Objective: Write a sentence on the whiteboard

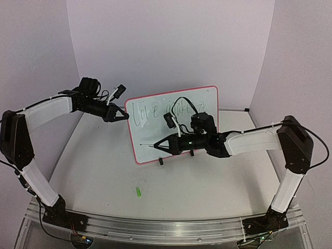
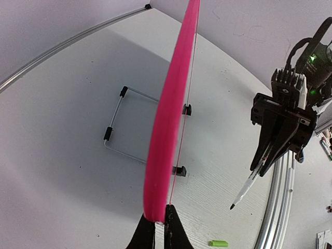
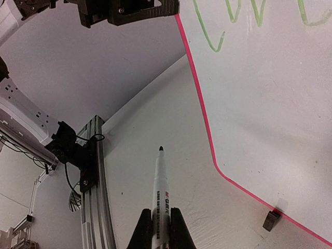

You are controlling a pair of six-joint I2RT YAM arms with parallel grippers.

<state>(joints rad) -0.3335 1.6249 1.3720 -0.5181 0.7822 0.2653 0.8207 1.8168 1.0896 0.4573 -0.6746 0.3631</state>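
Note:
The whiteboard stands upright on the table with a pink rim, which the left wrist view shows edge-on. Greenish handwriting, the sentence, runs along its upper part and begins "Love"; its right end is partly hidden behind my right arm. My left gripper is shut on the board's upper left edge. My right gripper is shut on a white marker with no cap on. Its dark tip hangs in front of the board's lower left, apart from the surface.
A small green cap lies on the table in front of the board. Behind the board is a wire stand, and a black foot sits under its lower edge. An aluminium rail runs along the near edge.

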